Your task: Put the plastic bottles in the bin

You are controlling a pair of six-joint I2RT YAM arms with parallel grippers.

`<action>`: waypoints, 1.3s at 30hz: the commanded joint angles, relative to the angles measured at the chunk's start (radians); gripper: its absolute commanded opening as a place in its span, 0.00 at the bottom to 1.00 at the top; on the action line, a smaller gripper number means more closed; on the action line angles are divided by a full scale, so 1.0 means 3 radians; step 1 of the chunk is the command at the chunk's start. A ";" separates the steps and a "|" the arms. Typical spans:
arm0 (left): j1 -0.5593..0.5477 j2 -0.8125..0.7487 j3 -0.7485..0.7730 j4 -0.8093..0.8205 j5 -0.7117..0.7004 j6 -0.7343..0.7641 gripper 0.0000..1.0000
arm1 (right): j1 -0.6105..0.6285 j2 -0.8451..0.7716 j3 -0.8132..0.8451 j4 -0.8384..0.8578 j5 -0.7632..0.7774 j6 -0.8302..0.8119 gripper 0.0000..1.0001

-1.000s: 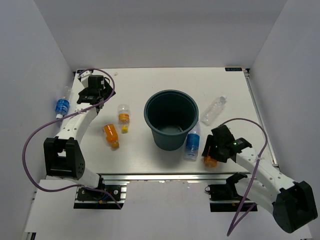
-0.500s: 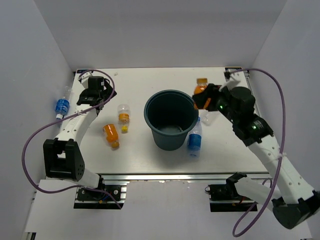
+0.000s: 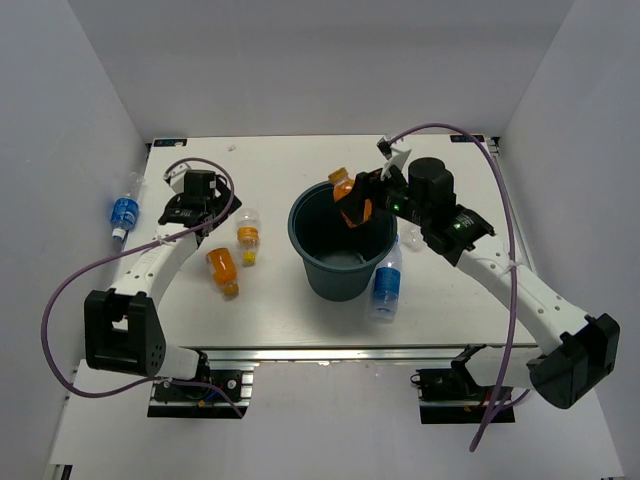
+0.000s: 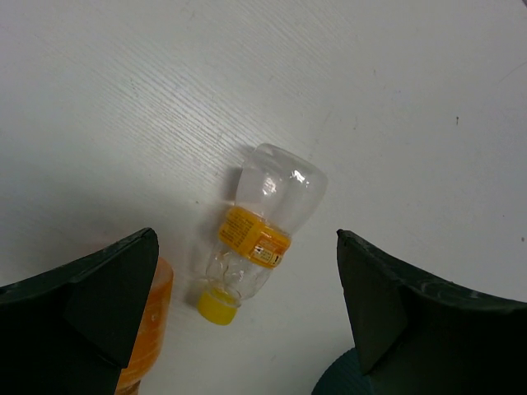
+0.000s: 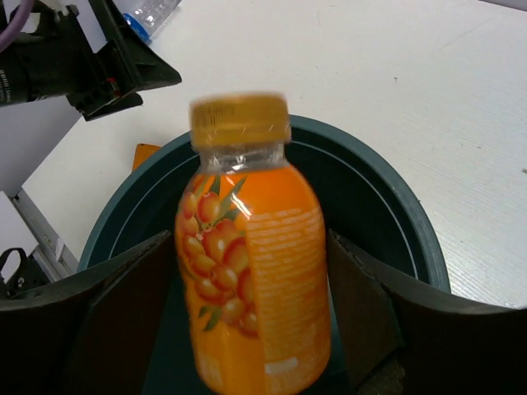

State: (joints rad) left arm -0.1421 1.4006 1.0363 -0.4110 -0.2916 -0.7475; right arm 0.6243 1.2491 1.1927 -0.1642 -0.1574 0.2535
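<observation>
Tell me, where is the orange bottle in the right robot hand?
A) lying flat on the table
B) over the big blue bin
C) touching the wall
B: the right gripper holds the orange bottle above the open mouth of the bin.

Since half a second ago, the right gripper (image 3: 356,206) brings the orange-filled bottle (image 3: 347,197) from beyond the bin (image 3: 300,238) rim to over its opening. The left gripper (image 3: 200,200) edges toward the orange-labelled clear bottle (image 4: 262,234).
</observation>
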 commanded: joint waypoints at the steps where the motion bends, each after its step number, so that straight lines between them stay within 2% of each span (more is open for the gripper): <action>1: -0.0058 -0.0113 -0.0023 -0.0112 -0.0030 -0.0075 0.98 | 0.0021 -0.0190 -0.0064 0.0271 -0.0105 -0.0134 0.79; 9: -0.0130 0.0056 0.0089 -0.0210 -0.0071 -0.0050 0.98 | 0.0021 -0.0278 -0.0049 0.0190 -0.0012 -0.0236 0.86; 13: -0.0176 0.0260 0.0186 -0.0210 -0.0030 0.0113 0.98 | 0.0010 -0.0369 0.0033 0.0179 -0.0023 -0.0323 0.89; 19: -0.0211 0.0598 0.0401 -0.0159 0.0128 0.0303 0.98 | -0.0245 -0.0477 0.0197 0.0021 0.0376 -0.0319 0.89; 22: -0.0242 0.0782 0.0513 -0.0087 0.0291 0.0486 0.98 | -0.0449 -0.0635 0.0034 0.0031 0.0478 -0.0237 0.89; 29: -0.0263 0.1221 0.0733 -0.0174 0.0200 0.0620 0.98 | -0.1282 -0.1070 -0.0727 0.0148 0.0096 0.0371 0.90; 30: -0.0263 0.1323 0.0789 -0.0189 0.0210 0.0656 0.97 | -0.1339 -0.1182 -0.0962 0.0270 0.0039 0.0453 0.89; 33: -0.0268 0.1472 0.0886 -0.0200 0.0317 0.0717 0.95 | -0.1488 -0.1315 -0.1173 0.0302 0.0089 0.0566 0.89; 36: -0.0278 0.1626 0.0928 -0.0189 0.0384 0.0733 0.91 | -0.1569 -0.1377 -0.1337 0.0256 0.0197 0.0638 0.89; 39: -0.0273 0.1702 0.0964 -0.0184 0.0415 0.0738 0.75 | -0.1595 -0.1408 -0.1506 0.0231 0.0299 0.0684 0.89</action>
State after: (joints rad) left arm -0.2195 1.9221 1.2846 -0.4698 -0.1947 -0.5423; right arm 0.1551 0.8536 0.7593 -0.1303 -0.0959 0.4191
